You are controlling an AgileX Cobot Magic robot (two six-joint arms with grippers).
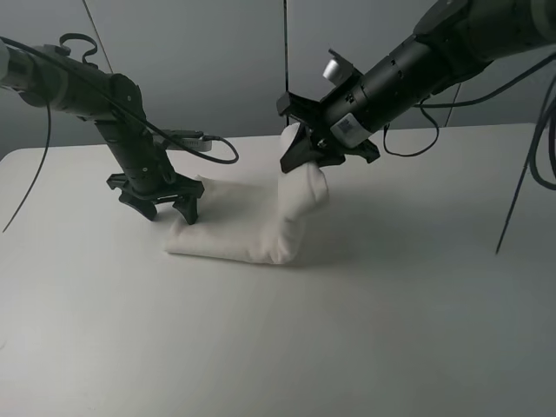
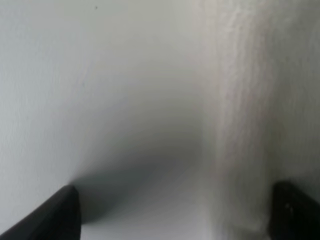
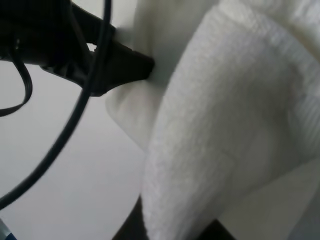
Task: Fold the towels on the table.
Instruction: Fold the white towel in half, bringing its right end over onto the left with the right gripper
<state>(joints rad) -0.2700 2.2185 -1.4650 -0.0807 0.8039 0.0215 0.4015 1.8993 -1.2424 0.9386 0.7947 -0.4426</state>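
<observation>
The right pincer (image 1: pixel 306 156) is closed on one end of the towel (image 1: pixel 239 228), holding it raised at 1 o'clock of the flat part on the counter (image 1: pixel 391 313). The left pincer (image 1: pixel 172 213), wide open and empty, stands at the 9 o'clock end. The fold seems begun; next, carry the raised end toward 9 o'clock, where that pincer may obstruct.

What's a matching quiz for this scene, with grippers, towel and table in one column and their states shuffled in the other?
1 left gripper
2 right gripper
3 towel
4 table

A one end lifted
B jaws open, low at the towel's end
C flat, white, under the towel
D jaws shut on the towel

Pairs: 1-B, 2-D, 3-A, 4-C
</observation>
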